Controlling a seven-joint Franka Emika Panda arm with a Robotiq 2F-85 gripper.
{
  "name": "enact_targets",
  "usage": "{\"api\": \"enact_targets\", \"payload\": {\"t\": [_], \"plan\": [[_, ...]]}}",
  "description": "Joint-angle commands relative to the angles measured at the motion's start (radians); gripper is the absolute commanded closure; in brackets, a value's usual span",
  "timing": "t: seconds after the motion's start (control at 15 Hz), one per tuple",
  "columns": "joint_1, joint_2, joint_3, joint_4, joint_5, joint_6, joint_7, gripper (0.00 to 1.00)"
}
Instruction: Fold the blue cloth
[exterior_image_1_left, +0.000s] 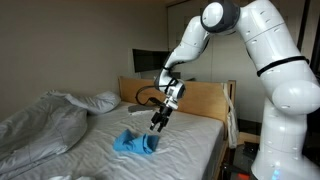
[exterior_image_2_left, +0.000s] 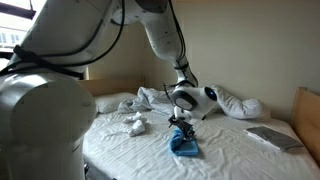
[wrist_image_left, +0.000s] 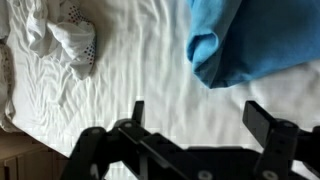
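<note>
The gripper (exterior_image_1_left: 156, 124) hovers empty, jaws spread wide, just over the blue cloth (exterior_image_1_left: 135, 145) — rumpled on the white sheet (exterior_image_1_left: 192, 135), mid-bed — so I'd say it's lining up, and next must drop and pinch an edge.

Bed (exterior_image_1_left: 190, 135) with blue cloth (exterior_image_1_left: 135, 145), duvet (exterior_image_1_left: 40, 125)

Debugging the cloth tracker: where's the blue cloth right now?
In both exterior views the blue cloth lies bunched on the bed sheet, close below the open claw; in the wrist view it sits upper right, a crumpled white cloth upper left.
</note>
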Motion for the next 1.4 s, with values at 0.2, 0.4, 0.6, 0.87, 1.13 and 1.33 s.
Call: {"api": "enact_targets", "payload": {"t": [0.2,0.4,0.6,0.87,1.13,1.33], "plan": [[-0.044,0.012,0.006,0.02,0.028,-0.053,-0.133,0.0],[-0.065,0.051,0.013,0.072,0.046,-0.09,-0.24,0.0],[-0.081,0.098,0.013,0.127,0.065,-0.158,-0.307,0.0],[-0.089,0.165,0.009,0.195,0.053,-0.242,-0.329,0.0],[-0.086,0.227,0.007,0.268,0.037,-0.287,-0.334,0.0],[-0.088,0.276,0.007,0.33,0.025,-0.327,-0.333,0.0]]}}
